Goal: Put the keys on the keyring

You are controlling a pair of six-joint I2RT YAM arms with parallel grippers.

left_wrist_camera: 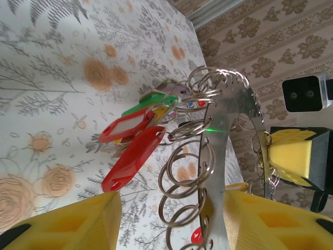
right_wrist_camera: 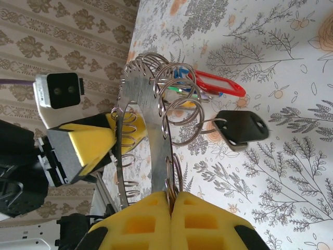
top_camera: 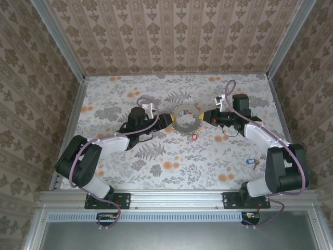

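Floral table, key with a blue tag near its right edge

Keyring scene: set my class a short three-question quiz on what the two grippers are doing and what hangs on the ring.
1. True or false: the right gripper is shut on the keyring.
2. Choose one. The left gripper has its jaws: A shut on a red tag; B open, with the keyring's band between them; C open over bare table, away from the ring.
3. Fill in: the large key on one of the loops has a ___ head.
Key: 1 true; 2 B; 3 black.
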